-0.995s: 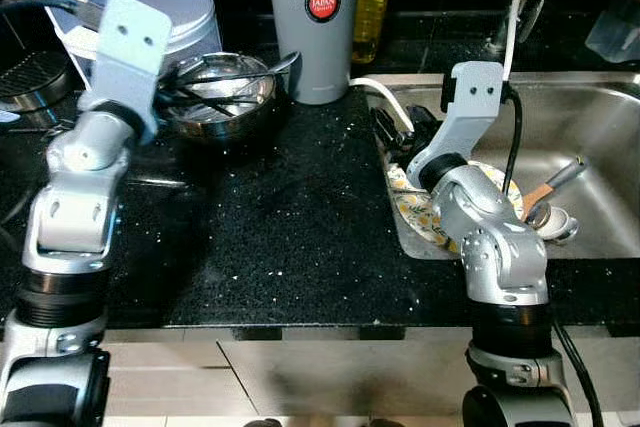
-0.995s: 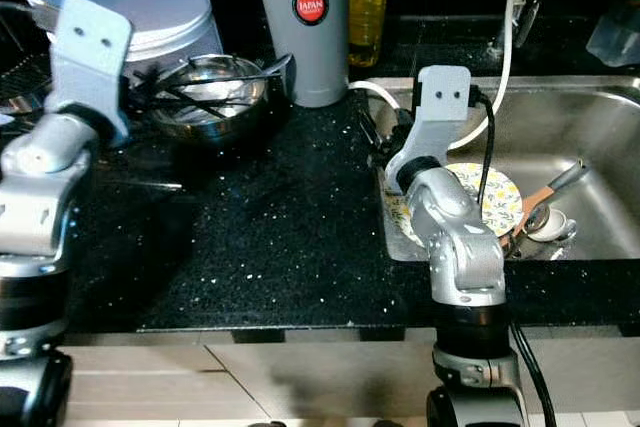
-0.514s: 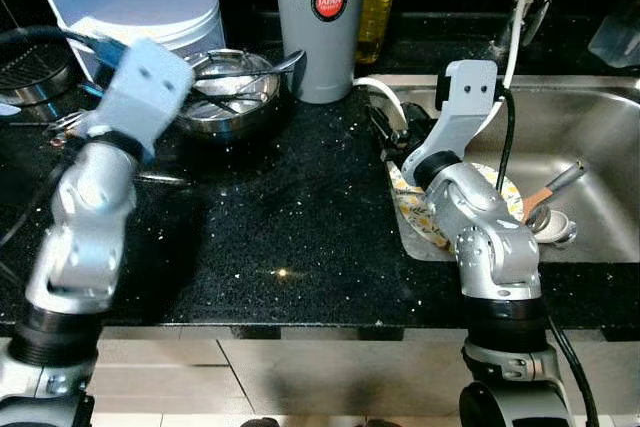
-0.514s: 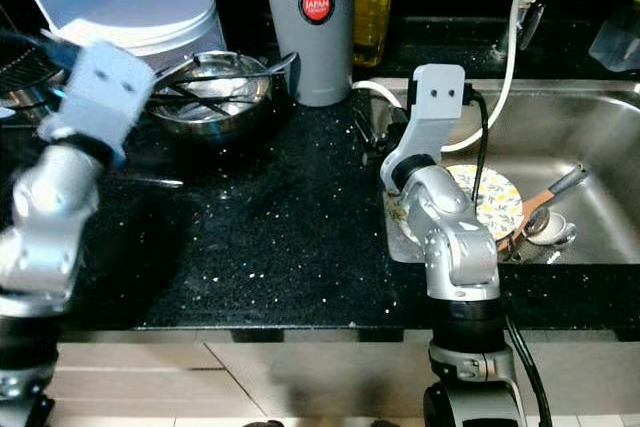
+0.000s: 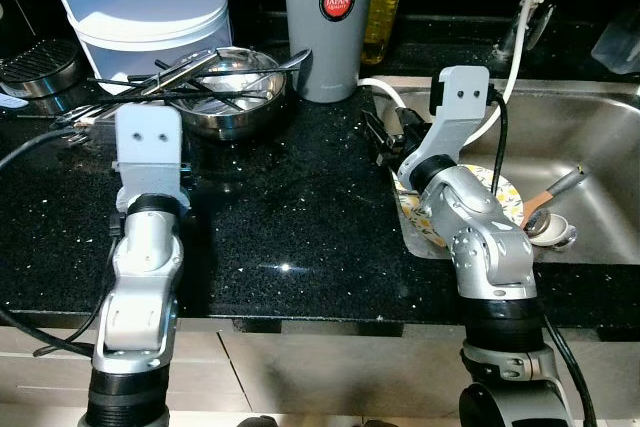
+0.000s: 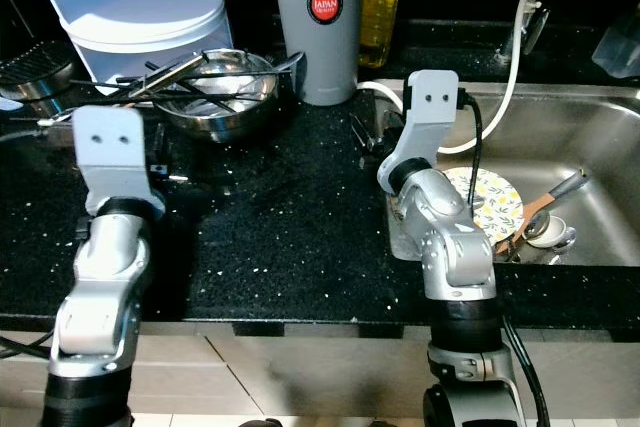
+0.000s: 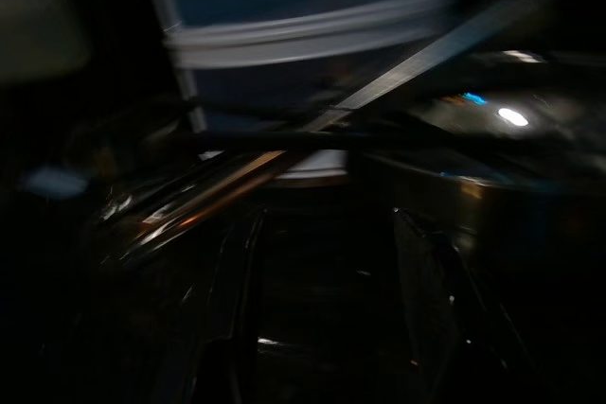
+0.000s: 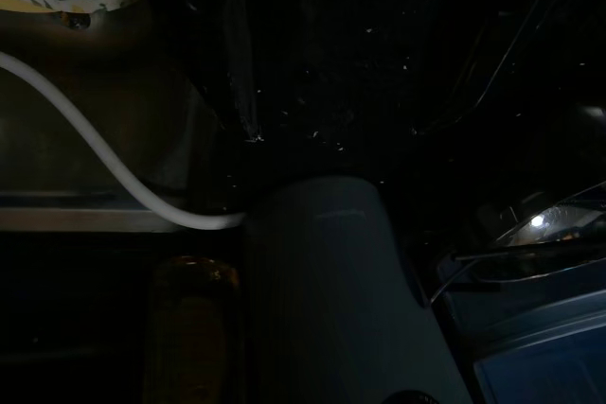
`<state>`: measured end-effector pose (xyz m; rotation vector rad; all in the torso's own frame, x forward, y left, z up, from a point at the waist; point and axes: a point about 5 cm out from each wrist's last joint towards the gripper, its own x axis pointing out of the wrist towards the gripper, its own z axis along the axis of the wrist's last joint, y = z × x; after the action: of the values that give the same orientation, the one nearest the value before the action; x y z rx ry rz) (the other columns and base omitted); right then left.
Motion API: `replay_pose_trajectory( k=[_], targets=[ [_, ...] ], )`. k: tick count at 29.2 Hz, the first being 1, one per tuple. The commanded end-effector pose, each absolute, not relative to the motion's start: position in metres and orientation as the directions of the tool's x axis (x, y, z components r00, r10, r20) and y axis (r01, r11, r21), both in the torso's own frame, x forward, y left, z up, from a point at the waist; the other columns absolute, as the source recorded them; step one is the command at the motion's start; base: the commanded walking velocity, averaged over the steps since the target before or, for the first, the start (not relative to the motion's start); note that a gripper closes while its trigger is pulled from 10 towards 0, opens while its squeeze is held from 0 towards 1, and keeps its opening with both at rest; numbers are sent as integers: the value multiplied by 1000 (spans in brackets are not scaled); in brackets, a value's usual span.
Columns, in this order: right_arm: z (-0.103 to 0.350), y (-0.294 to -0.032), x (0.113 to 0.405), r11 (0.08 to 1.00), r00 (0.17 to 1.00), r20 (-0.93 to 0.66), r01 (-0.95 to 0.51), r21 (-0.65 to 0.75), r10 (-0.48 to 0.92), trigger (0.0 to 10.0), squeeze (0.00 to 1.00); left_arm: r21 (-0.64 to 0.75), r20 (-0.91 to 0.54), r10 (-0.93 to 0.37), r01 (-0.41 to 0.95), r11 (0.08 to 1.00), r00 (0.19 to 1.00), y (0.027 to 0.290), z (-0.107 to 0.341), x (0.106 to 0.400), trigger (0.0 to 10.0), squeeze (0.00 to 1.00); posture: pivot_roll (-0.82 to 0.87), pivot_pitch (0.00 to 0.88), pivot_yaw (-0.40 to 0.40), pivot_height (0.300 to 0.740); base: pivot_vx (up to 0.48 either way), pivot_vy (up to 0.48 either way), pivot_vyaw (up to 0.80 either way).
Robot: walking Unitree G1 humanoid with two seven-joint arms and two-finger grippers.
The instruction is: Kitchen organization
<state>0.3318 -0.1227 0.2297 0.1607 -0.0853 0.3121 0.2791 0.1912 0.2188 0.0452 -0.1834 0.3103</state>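
On the black speckled counter [image 5: 290, 227], left of the sink [image 5: 590, 117], the left arm [image 5: 145, 247] has pulled back. A second ago its wrist plate sat up against the steel bowl [image 5: 232, 97]; half a second ago it was mid-swing and blurred; now it stands upright, nearer the counter's front edge and still close to the bowl. Left gripper [image 7: 322, 328]: in the dim wrist view two dark fingers are spread with a gap between them, nothing in it. They point toward the bowl and the long utensils [image 5: 170, 75] laid across its rim.

The bowl, utensils, grey tumbler [image 5: 330, 17] and clear stacked container [image 5: 140, 2] appear unmoved; the slight overall shift looks like camera motion.

Right arm [image 5: 470, 217] is much as before, bent over the sink's left edge, above the floral plate [image 6: 490, 197]. Its gripper lies behind the wrist plate by the white hose [image 5: 385, 92]; cannot tell whether its fingers are parted or closed. A wooden-handled utensil [image 5: 555, 187] and a small white cup [image 5: 548, 227] lie in the sink beside the plate.

Judgement: left arm came away empty-handed, likely re-aiming for the utensils. Nothing sorted yet; organising is early.
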Motion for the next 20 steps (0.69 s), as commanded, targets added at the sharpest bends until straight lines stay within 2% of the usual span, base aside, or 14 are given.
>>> replay_pose_trajectory(
  k=[1,8,9,13,20],
  targets=[
    [225,-123,333,939,949,98,-312,147,300,10000,0,-110,152,335,-321,941,930,194,217,279,10000,0,121,57,-32,740,0,0,0],
    [225,-122,333,937,947,101,-318,143,306,10000,0,-345,125,389,-328,880,913,211,226,287,10000,0,119,54,-31,740,0,0,0],
    [225,-122,333,937,947,101,-318,143,306,10000,0,-345,125,389,-328,880,913,211,226,287,10000,0,119,54,-31,740,0,0,0],
    [227,-121,333,936,945,105,-323,138,310,10000,0,-479,96,331,-248,842,939,214,228,297,10000,0,113,45,-33,740,0,0,0],
    [227,-121,333,936,943,110,-326,135,313,10000,0,-534,96,278,-186,825,956,214,232,305,10000,0,107,38,-34,740,0,0,0]
  ],
)
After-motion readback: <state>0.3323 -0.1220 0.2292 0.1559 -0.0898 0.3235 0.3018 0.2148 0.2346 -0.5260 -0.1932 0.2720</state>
